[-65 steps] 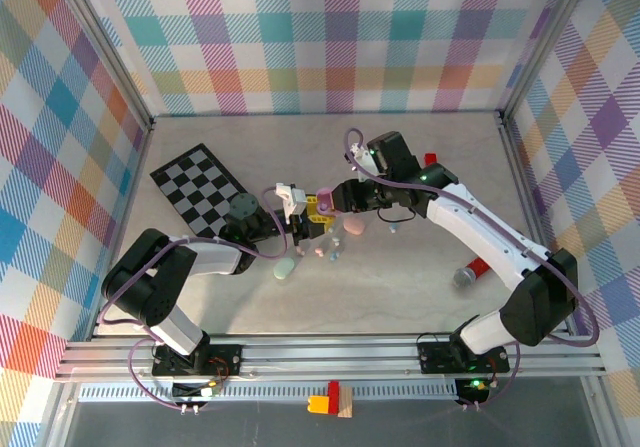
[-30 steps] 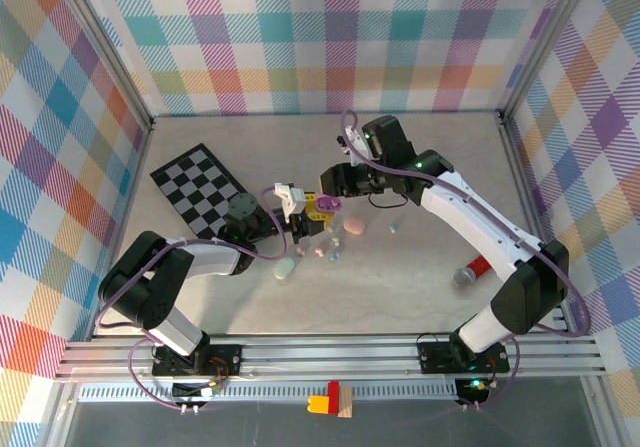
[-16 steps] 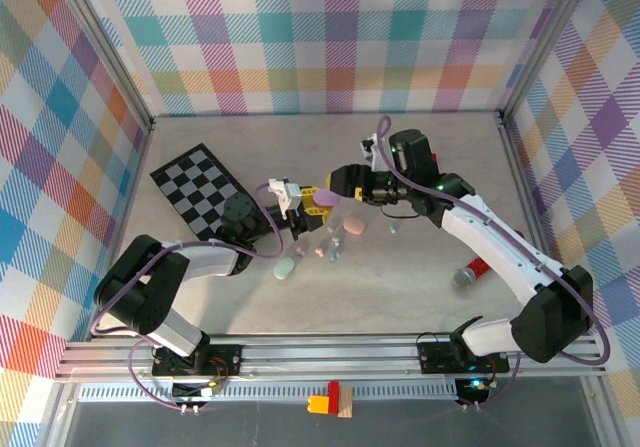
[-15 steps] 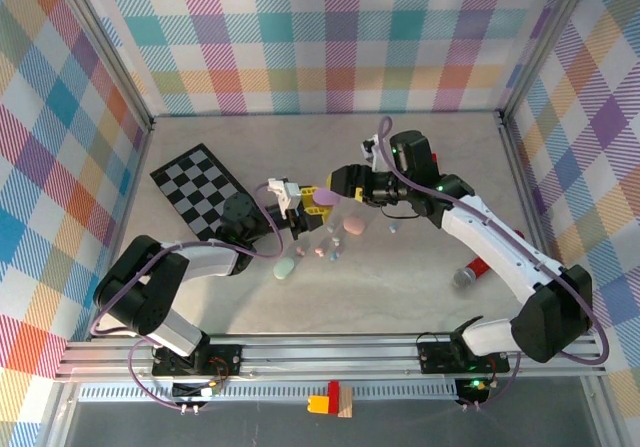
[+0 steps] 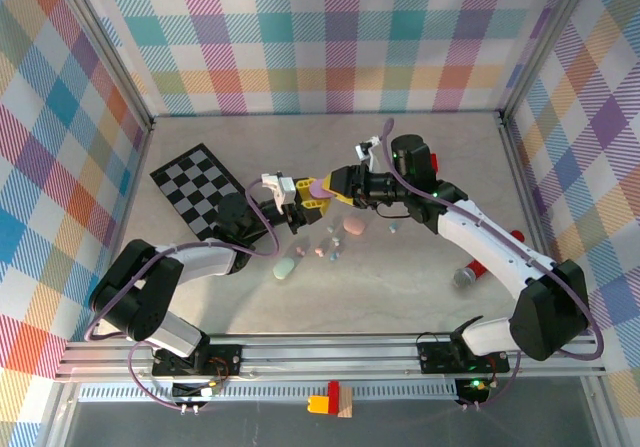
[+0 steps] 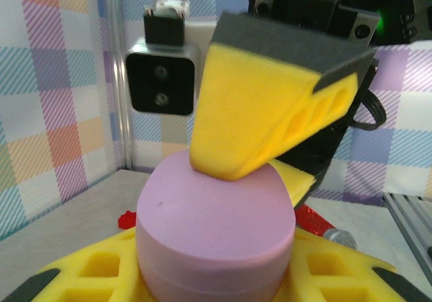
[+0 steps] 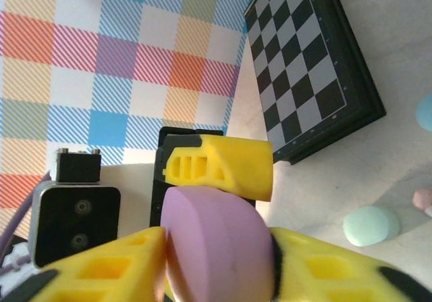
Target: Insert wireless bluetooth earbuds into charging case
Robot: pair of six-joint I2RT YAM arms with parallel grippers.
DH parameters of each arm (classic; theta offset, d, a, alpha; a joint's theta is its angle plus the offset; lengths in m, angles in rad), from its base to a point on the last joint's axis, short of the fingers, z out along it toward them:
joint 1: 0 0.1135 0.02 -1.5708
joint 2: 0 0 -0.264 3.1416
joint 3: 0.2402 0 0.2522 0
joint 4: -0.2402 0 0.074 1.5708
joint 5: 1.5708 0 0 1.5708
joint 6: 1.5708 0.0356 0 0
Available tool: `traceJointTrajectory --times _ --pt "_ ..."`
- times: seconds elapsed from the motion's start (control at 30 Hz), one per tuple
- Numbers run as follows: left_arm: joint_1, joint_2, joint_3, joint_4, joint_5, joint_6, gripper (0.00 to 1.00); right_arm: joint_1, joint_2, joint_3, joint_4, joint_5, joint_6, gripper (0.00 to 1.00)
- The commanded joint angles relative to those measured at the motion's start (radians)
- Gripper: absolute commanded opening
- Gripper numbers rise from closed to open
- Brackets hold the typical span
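**Case held aloft, earbuds not yet loaded**

At the middle of the top view the left gripper [image 5: 303, 191] is clamped on the purple case [image 6: 216, 228]. The right gripper [image 5: 336, 183] pinches the same case, a finger pressed against each side. The lid looks closed. The earbuds [image 5: 326, 252] lie loose on the table [image 5: 420, 287] just below, between a pink case [image 5: 354, 226] and a mint case [image 5: 286, 267]. Opening and inserting apparently all remain.

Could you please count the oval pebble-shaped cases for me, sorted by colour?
purple case: 1
pink case: 1
mint case: 1
blue case: 1
Total: 4
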Motion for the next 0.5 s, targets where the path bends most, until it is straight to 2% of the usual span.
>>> traceJointTrajectory --times 0.0,0.07,0.13,0.2,0.27,0.33,0.47 --pt "-0.001 -0.021 0.012 0.029 0.012 -0.01 0.37 0.0 -0.027 -0.012 0.053 0.0 -0.002 0.3" --pt "-0.001 -0.021 0.006 0.03 0.016 -0.01 0.39 -0.003 -0.046 -0.026 0.049 0.037 -0.023 0.23" --pt "-0.001 -0.022 0.001 0.029 0.015 -0.01 0.44 -0.008 -0.062 -0.04 0.052 0.066 -0.031 0.21" --pt "-0.001 -0.029 -0.008 0.022 0.011 -0.009 0.56 -0.015 -0.074 -0.059 0.057 0.098 -0.04 0.22" --pt "0.001 -0.045 -0.021 -0.008 0.004 0.005 0.73 -0.033 -0.081 -0.078 0.038 0.159 -0.059 0.22" --pt "0.001 -0.069 -0.039 -0.07 -0.017 0.04 0.86 -0.061 -0.083 -0.102 0.018 0.228 -0.075 0.22" --pt "-0.001 -0.127 -0.08 -0.222 -0.101 0.097 1.0 -0.134 -0.028 -0.135 0.024 0.312 -0.109 0.21"
